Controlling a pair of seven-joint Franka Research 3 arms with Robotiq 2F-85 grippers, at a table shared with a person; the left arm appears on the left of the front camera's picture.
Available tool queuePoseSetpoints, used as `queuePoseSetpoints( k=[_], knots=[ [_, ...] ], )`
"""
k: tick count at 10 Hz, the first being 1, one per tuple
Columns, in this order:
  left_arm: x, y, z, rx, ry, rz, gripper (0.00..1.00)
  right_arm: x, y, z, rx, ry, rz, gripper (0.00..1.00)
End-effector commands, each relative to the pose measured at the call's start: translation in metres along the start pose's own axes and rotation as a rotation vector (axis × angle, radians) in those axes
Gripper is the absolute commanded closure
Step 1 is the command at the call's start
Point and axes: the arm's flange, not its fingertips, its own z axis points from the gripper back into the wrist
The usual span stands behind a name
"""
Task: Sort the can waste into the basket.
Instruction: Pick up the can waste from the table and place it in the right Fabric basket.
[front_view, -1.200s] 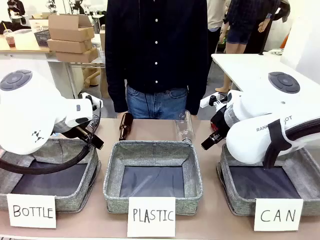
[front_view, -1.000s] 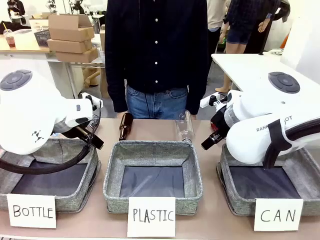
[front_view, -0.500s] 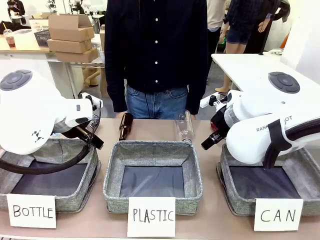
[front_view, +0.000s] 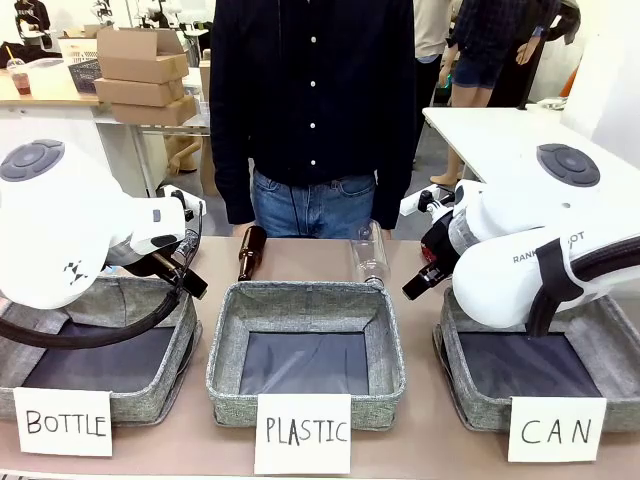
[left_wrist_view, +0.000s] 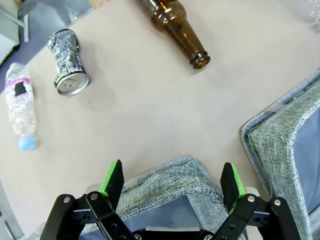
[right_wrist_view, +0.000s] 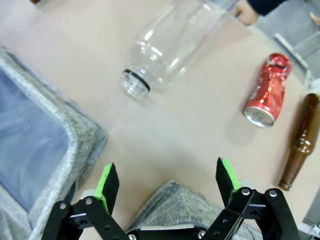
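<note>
A dented red can (right_wrist_view: 267, 90) lies on the table ahead and to the right of my open right gripper (right_wrist_view: 167, 180), well apart from it. A dark, silver-topped can (left_wrist_view: 67, 62) lies on its side in the left wrist view, far beyond my open left gripper (left_wrist_view: 172, 180). Neither gripper holds anything. The grey basket (front_view: 455, 375) with the CAN card (front_view: 557, 430) stands at the front right under my right arm, and its corner (right_wrist_view: 175, 200) sits just below the right fingers. My left gripper (front_view: 185, 275) hovers over the back edge of the BOTTLE basket (front_view: 185, 345).
The PLASTIC basket (front_view: 305, 300) stands in the middle. A brown bottle (front_view: 250, 250) and a clear bottle (front_view: 368, 255) lie behind it. A crushed plastic bottle (left_wrist_view: 20, 105) lies near the dark can, and a second brown bottle (right_wrist_view: 300, 142) lies near the red can. A person (front_view: 312, 100) stands at the far side.
</note>
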Motion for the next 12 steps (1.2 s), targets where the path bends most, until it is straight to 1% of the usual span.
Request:
queuePoseSetpoints(
  k=[1, 2, 3, 4, 5, 6, 7, 8, 9, 10, 11, 12],
  knots=[
    [0.013, -0.010, 0.050, -0.011, -0.013, 0.044, 0.00, 0.005, 0.001, 0.083, 0.016, -0.023, 0.012, 0.00],
    [0.010, -0.020, 0.100, 0.012, -0.080, 0.057, 0.00, 0.002, 0.004, 0.125, -0.020, -0.052, -0.003, 0.00],
    [-0.003, -0.036, 0.143, 0.024, -0.172, 0.001, 0.00, -0.012, 0.010, 0.170, -0.024, -0.119, 0.017, 0.00],
    [-0.019, -0.054, 0.173, 0.043, -0.228, -0.045, 0.00, -0.035, 0.019, 0.205, -0.005, -0.165, 0.059, 0.00],
    [-0.044, -0.068, 0.187, 0.041, -0.257, -0.085, 0.00, -0.067, 0.027, 0.222, -0.007, -0.197, 0.067, 0.00],
    [0.040, -0.029, 0.137, 0.038, -0.176, -0.022, 0.00, 0.020, 0.003, 0.170, -0.038, -0.127, 0.024, 0.00],
    [0.040, -0.029, 0.137, 0.038, -0.176, -0.022, 0.00, 0.020, 0.003, 0.170, -0.038, -0.127, 0.024, 0.00],
    [0.040, -0.029, 0.137, 0.038, -0.176, -0.022, 0.00, 0.005, 0.012, 0.232, -0.043, -0.179, 0.035, 0.00],
    [0.038, -0.042, 0.178, 0.050, -0.210, -0.049, 0.00, 0.013, 0.017, 0.217, 0.192, -0.164, 0.038, 0.00],
    [0.031, -0.034, 0.189, -0.200, -0.223, -0.013, 0.00, 0.008, 0.004, 0.229, 0.420, -0.176, -0.148, 0.00],
    [0.014, -0.014, 0.204, -0.454, -0.280, 0.045, 0.00, -0.003, -0.023, 0.243, 0.645, -0.104, -0.471, 0.00],
    [-0.012, 0.017, 0.213, -0.697, -0.352, 0.115, 0.00, -0.024, -0.056, 0.252, 0.841, -0.120, -0.672, 0.00]
  ],
)
